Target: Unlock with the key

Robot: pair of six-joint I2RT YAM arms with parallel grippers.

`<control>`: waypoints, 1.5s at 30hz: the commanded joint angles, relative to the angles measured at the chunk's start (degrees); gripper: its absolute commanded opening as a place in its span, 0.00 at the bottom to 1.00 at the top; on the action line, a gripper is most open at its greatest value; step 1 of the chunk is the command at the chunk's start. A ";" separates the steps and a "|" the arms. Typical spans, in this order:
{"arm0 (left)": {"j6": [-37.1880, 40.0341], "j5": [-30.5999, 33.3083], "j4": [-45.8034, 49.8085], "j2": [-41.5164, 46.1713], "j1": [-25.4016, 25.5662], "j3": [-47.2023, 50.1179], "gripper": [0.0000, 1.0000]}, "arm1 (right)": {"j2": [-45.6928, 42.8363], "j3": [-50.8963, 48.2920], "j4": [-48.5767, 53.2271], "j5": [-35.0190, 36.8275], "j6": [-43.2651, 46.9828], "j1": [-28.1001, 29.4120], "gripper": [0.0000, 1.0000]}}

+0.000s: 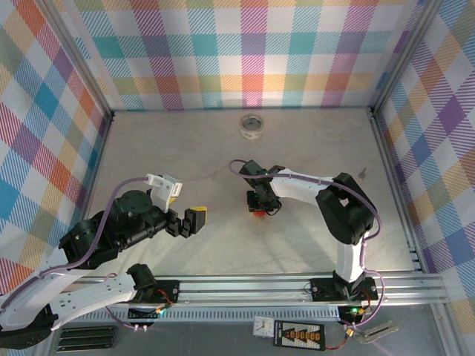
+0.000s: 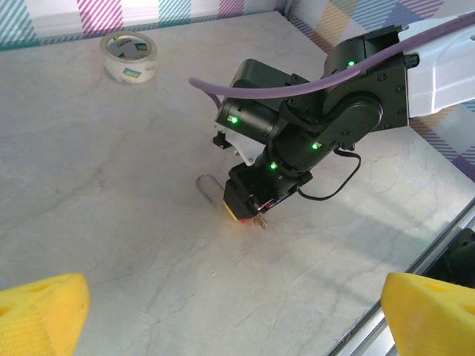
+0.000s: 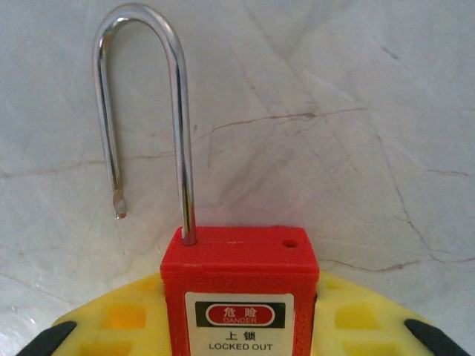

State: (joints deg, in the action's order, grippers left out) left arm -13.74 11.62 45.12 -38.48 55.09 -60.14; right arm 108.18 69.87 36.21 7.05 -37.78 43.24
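My right gripper [image 1: 260,206] is shut on a red padlock [image 3: 241,297], holding it low over the table between yellow pads [image 3: 111,319]. The label reads "LOCKED OUT". The silver shackle [image 3: 182,148] is swung out: its free end hangs to the left, away from the empty hole [image 3: 289,242] in the lock's top. In the left wrist view the padlock [image 2: 239,211] peeks out under the right gripper, and a tiny silvery key [image 2: 260,222] sticks out of its lower end. My left gripper [image 1: 194,220] stands open to the left, apart from the lock, its yellow fingertips [image 2: 41,311] empty.
A roll of tape [image 1: 252,126] lies at the back middle of the marble-patterned table [image 1: 185,148]. Checkered walls close in the left, back and right. An aluminium rail [image 1: 297,285] runs along the near edge.
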 commanded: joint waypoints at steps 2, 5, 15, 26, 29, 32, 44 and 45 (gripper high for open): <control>-1.44 0.05 0.13 0.20 -0.07 0.11 1.00 | 2.85 -3.95 5.90 -0.20 -8.66 0.51 0.30; -1.82 0.14 0.13 0.63 -0.07 -0.11 1.00 | 0.35 -4.23 5.97 -0.51 -8.71 0.65 0.46; -0.59 0.26 -4.07 3.67 -0.07 1.24 1.00 | -24.54 -0.89 13.11 3.49 -1.43 0.32 0.79; -0.50 -0.89 -8.86 2.25 -0.07 3.62 1.00 | -42.87 5.15 26.11 -1.90 7.77 -17.99 0.94; -1.47 -3.00 -12.20 -0.54 -0.07 4.52 1.00 | -45.88 5.38 28.63 -2.74 9.96 -25.61 0.94; -4.00 -2.56 -13.38 -5.08 -0.07 3.70 1.00 | -47.50 4.81 29.74 -4.06 11.21 -32.77 0.94; -3.12 -6.44 -26.79 -12.95 -0.07 9.77 1.00 | -42.34 -5.21 19.63 -7.65 13.30 -54.62 0.86; -2.79 -6.52 -27.82 -12.94 -0.07 10.41 1.00 | -39.94 -5.44 17.94 -7.77 13.47 -55.90 0.84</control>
State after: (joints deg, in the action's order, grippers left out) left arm -17.15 6.46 23.64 -52.23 55.09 -51.35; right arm 64.23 65.84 59.81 1.08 -26.02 -10.04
